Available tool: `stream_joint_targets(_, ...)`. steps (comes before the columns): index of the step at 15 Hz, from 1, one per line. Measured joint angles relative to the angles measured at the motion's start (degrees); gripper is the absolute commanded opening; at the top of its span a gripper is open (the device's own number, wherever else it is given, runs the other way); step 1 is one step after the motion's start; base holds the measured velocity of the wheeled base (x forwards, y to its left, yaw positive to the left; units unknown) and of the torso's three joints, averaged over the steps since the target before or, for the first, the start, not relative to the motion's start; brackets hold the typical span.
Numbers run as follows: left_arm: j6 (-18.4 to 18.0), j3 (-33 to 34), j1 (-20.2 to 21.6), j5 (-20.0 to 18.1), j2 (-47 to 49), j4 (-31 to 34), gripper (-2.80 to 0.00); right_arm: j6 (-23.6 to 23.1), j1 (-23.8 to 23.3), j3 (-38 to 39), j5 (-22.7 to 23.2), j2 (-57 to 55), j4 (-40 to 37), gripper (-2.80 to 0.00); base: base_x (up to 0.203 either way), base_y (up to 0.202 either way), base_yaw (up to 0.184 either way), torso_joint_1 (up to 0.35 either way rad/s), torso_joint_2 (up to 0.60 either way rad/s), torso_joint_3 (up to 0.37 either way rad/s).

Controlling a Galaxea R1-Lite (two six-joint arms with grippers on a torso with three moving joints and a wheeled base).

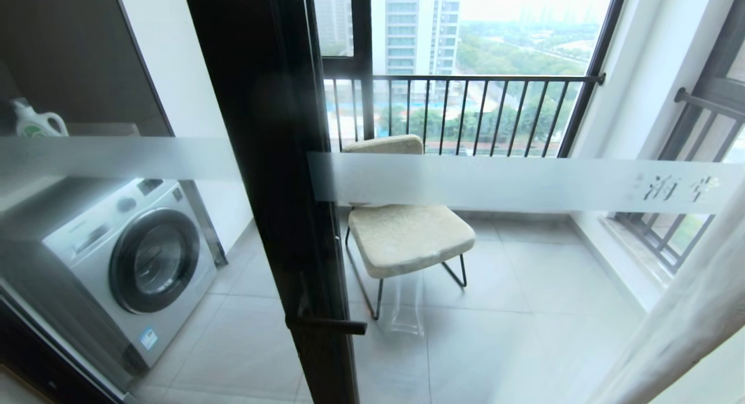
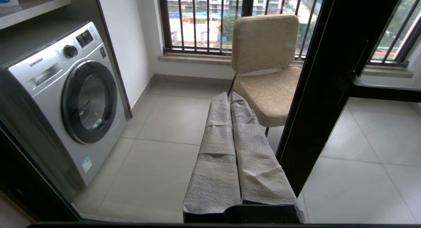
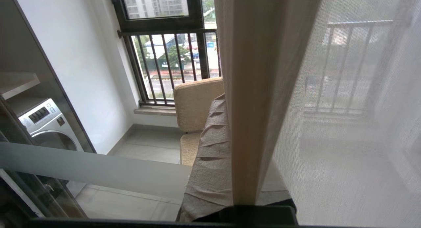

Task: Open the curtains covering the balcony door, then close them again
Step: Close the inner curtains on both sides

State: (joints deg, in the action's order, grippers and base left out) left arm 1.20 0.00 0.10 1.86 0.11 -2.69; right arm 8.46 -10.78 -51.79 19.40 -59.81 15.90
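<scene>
The curtains (image 1: 687,311) hung bunched at the far right of the balcony door (image 1: 273,177), their folds running vertically and most of the glass uncovered. The right end effector (image 3: 230,149), the nearer of the two, was closed with the curtain's thick edge pinched between its padded fingers (image 3: 207,162). The left end effector (image 2: 232,149) was closed on nothing, facing the glass by the washing machine (image 2: 65,100).

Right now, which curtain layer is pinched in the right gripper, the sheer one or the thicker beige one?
The thicker beige layer: its opaque fold runs down between the right gripper's shut fingers. The sheer layer hangs free beside it, see-through to the railing.
</scene>
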Motion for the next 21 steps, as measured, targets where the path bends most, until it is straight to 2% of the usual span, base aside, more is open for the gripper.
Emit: stream_joint_targets(21,0.0,0.0,0.0,0.0,0.0,0.0,-2.8,-0.1,0.1,-0.1,0.0,0.3,0.0,-2.8,0.0,0.19,0.001,0.002,0.0,0.002)
